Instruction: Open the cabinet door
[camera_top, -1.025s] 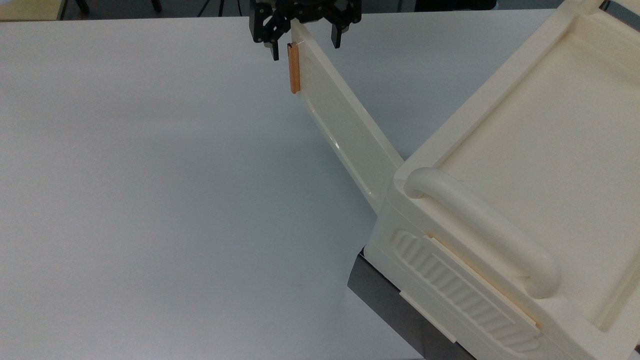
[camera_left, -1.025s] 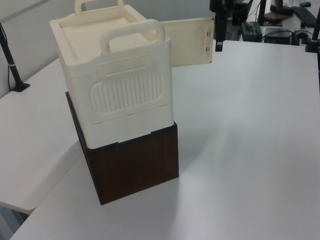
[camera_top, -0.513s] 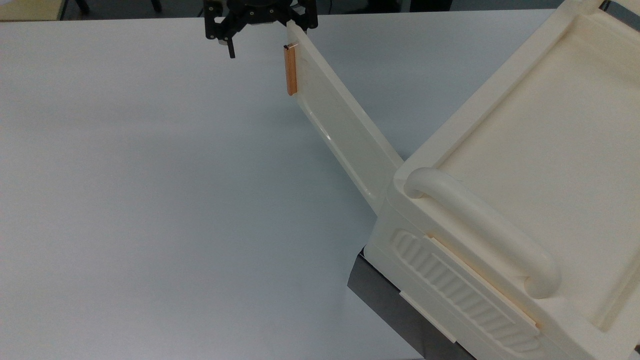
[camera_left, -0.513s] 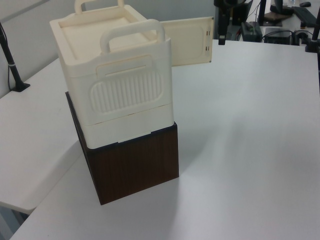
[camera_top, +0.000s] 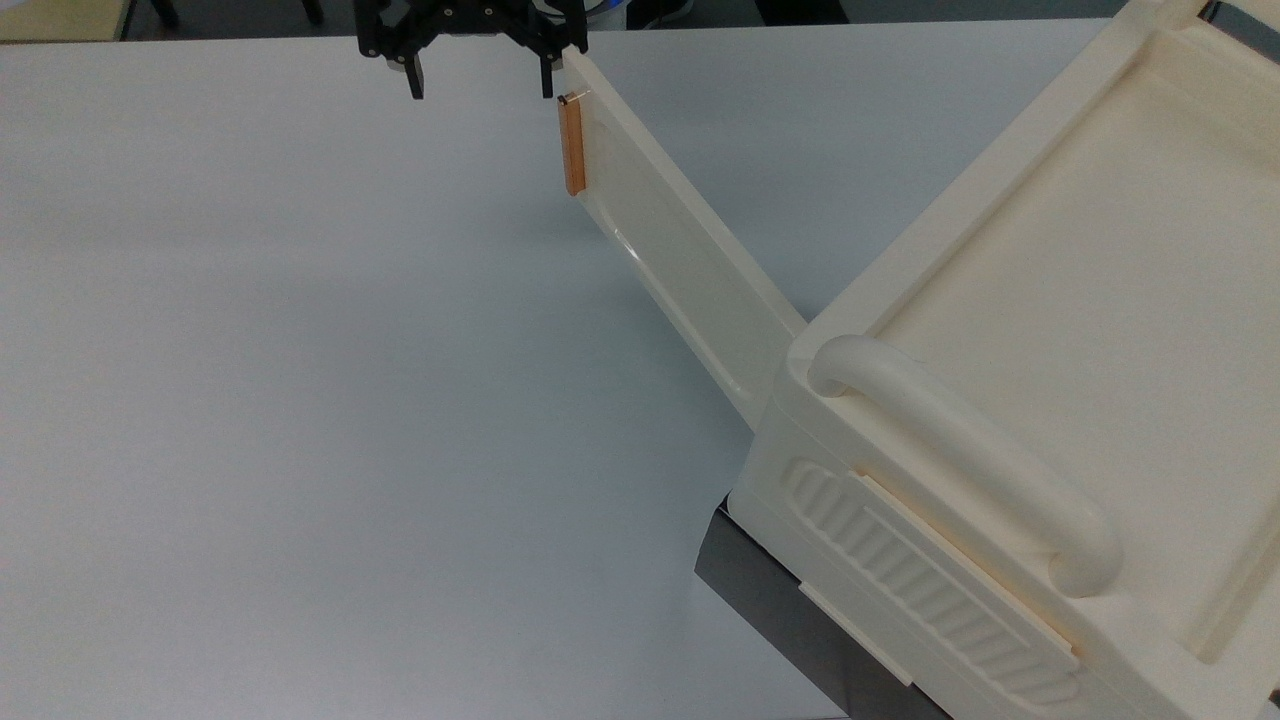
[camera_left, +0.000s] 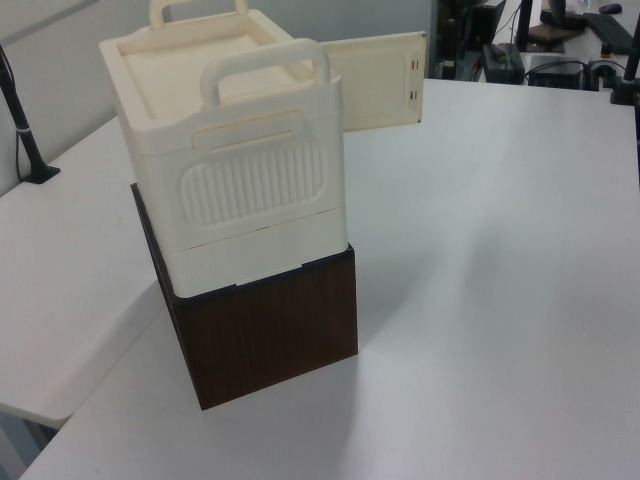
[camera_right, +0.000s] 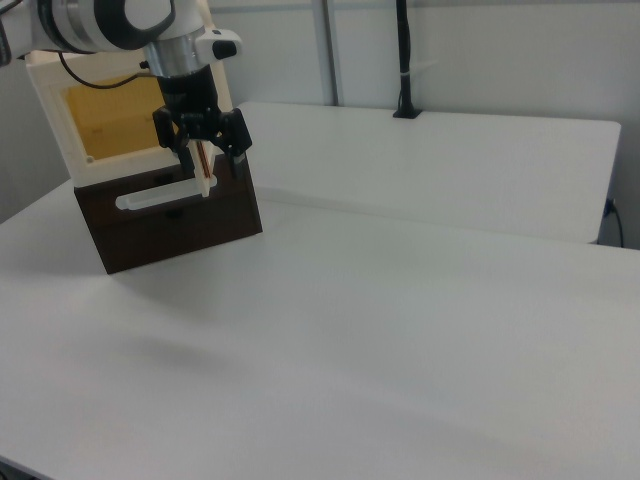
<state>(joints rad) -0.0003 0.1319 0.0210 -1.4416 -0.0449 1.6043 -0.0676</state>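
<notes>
Shifted toward the top view's left since a second ago, the black two-finger gripper (camera_top: 478, 85) is now seen beside the long cream plastic cabinet door (camera_top: 680, 260), its jaws wide and holding nothing. The door stands swung out from the cream cabinet (camera_left: 230, 170). The dark wooden base (camera_left: 265, 330) under the cabinet, standing on the white table (camera_left: 500, 280), is shown fully in the left view. The cabinet's yellow interior (camera_right: 115, 120) is revealed in the right view.

The pincer (camera_top: 478, 82) hangs fingers-down (spread wide apart) from the white-jointed arm (camera_right: 110, 22).
</notes>
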